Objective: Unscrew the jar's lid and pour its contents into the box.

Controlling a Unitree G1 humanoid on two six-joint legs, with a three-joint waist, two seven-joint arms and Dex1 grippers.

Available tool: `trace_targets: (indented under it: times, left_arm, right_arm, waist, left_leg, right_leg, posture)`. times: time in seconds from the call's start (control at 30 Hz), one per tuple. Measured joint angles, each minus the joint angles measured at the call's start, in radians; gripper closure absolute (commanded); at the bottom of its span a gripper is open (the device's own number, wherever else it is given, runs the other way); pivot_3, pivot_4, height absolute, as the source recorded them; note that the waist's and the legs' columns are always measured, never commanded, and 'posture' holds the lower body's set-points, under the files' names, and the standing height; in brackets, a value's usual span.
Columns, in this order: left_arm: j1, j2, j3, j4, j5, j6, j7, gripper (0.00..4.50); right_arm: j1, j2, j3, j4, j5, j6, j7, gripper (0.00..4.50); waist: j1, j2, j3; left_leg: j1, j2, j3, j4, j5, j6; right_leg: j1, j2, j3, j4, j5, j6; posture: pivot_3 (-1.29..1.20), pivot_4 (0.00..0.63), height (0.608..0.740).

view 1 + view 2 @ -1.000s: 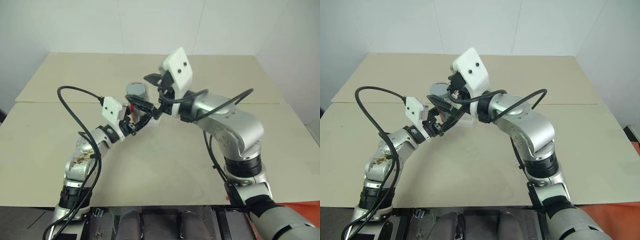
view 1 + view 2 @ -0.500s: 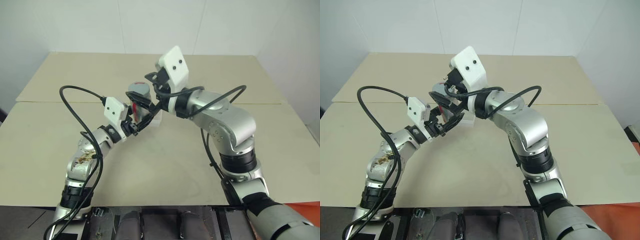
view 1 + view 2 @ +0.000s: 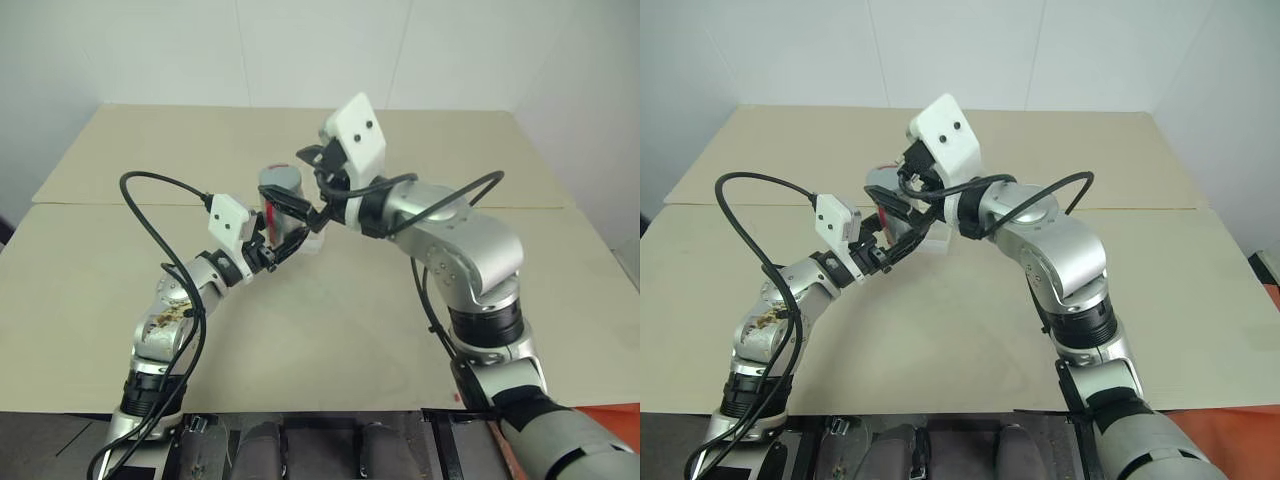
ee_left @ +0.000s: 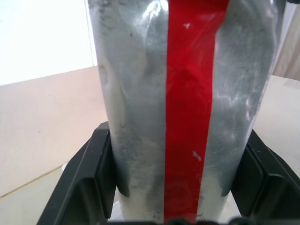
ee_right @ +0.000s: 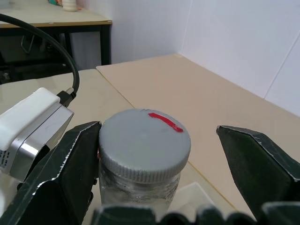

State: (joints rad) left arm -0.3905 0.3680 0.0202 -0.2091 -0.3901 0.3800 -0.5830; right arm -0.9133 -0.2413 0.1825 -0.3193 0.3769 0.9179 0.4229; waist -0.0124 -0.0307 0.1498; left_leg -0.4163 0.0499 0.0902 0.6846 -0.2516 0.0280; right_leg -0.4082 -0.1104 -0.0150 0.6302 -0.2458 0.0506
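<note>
While left gripper (image 3: 283, 232) holds jar (image 3: 280, 205), black cable (image 3: 150, 215) loops beside.

A: What's the jar (image 4: 187, 117) like?
B: Shiny scuffed clear plastic with a glossy red stripe. Its lid (image 5: 144, 143) is matt grey, ribbed at the edge. My left claw (image 3: 283, 226) is matt black plastic; the tabletop (image 3: 150, 150) is smooth matt beige.

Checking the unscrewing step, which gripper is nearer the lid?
Right. The right gripper stands open around the lid; the left gripper is shut on the jar lower down.
</note>
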Motion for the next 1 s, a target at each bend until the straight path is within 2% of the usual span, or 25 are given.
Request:
trace_targets:
  times: [0.53, 0.7, 1.0]
  left_arm:
    - [0.002, 0.022, 0.007, -0.003, -0.009, 0.002, -0.001, 1.69]
    - [0.011, 0.030, 0.026, -0.005, -0.010, 0.002, -0.008, 1.69]
    - [0.023, 0.017, 0.019, -0.037, -0.010, 0.002, -0.010, 1.69]
  right_arm:
    - [0.031, -0.042, -0.001, -0.033, 0.011, 0.000, 0.022, 0.04]
    - [0.058, -0.085, -0.041, -0.045, 0.040, 0.000, 0.055, 0.04]
    - [0.055, -0.024, -0.033, -0.075, 0.076, -0.001, 0.071, 0.04]
  waist:
    - [0.000, 0.000, 0.000]
    - [0.001, 0.000, 0.000]
    - [-0.001, 0.000, 0.000]
  left_leg:
    - [0.000, 0.000, 0.000, 0.000, 0.000, 0.000]
    - [0.000, 0.000, 0.000, 0.000, 0.000, 0.000]
    - [0.000, 0.000, 0.000, 0.000, 0.000, 0.000]
  right_leg:
    - [0.000, 0.000, 0.000, 0.000, 0.000, 0.000]
    - [0.000, 0.000, 0.000, -0.001, 0.000, 0.000]
    - [0.000, 0.000, 0.000, 0.000, 0.000, 0.000]
  posture:
    - [0.00, 0.150, 0.740]
    - [0.00, 0.150, 0.740]
    - [0.00, 0.150, 0.740]
